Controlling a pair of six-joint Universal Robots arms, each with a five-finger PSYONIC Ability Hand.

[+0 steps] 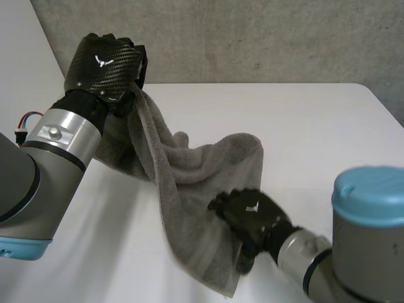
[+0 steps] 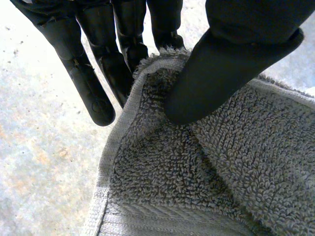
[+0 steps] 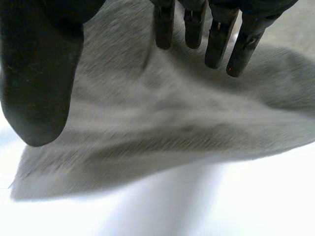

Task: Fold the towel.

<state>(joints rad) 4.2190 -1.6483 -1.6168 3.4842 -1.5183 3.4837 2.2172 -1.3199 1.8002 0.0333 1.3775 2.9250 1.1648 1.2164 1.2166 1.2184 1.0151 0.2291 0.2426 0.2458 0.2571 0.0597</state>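
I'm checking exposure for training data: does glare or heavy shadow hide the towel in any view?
Head view: even light, no glare, the towel and its folds readable on the table. Left wrist view: the left hand pinches the towel's corner, the loops evenly lit. Right wrist view: the table is very bright, with a soft shadow under the towel's raised edge.

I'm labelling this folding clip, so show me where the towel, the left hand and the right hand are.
towel (image 1: 189, 170): head view, on its bunched middle.
left hand (image 1: 104, 63): head view, on the back of the hand.
right hand (image 1: 252, 211): head view, on the back of the hand.
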